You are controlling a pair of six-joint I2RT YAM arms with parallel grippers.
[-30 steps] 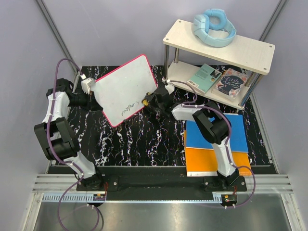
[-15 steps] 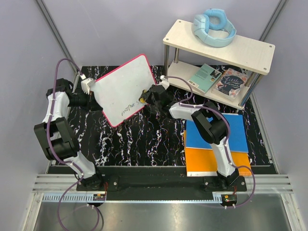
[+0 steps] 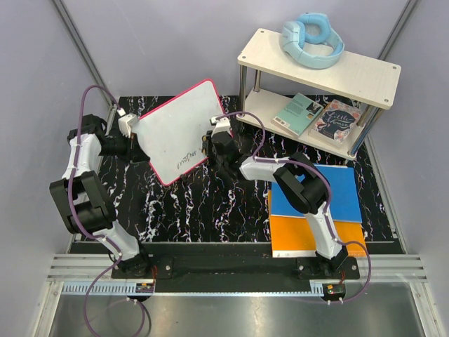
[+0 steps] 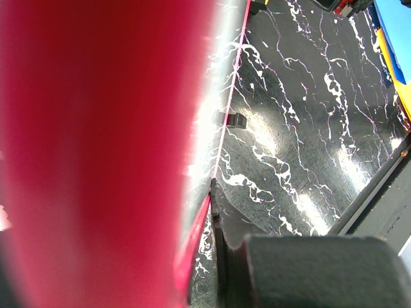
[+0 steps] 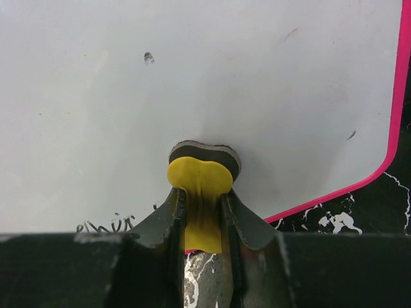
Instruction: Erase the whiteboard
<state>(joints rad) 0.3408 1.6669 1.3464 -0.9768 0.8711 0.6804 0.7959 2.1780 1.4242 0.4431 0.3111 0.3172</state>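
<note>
The whiteboard (image 3: 175, 126), white with a pink rim, is held tilted above the black mat. My left gripper (image 3: 132, 128) is shut on the board's left edge; in the left wrist view that rim (image 4: 96, 154) is a red blur against one dark finger (image 4: 219, 250). My right gripper (image 3: 210, 144) is shut on a yellow eraser (image 5: 200, 179), whose dark felt face presses against the board (image 5: 192, 64) near its lower right corner. Black handwriting (image 3: 188, 156) runs along the lower edge, left of the eraser, and also shows in the right wrist view (image 5: 103, 224).
A two-level shelf (image 3: 365, 70) at the back right carries blue headphones (image 3: 312, 38) and two books (image 3: 316, 116). A blue flat rectangle (image 3: 344, 193) and an orange one (image 3: 302, 235) lie on the right. The black marbled mat (image 3: 203, 203) covers the table.
My right gripper with the eraser has turned and shifted only slightly, staying near the board's lower right corner. The left gripper and the board have stayed put.
</note>
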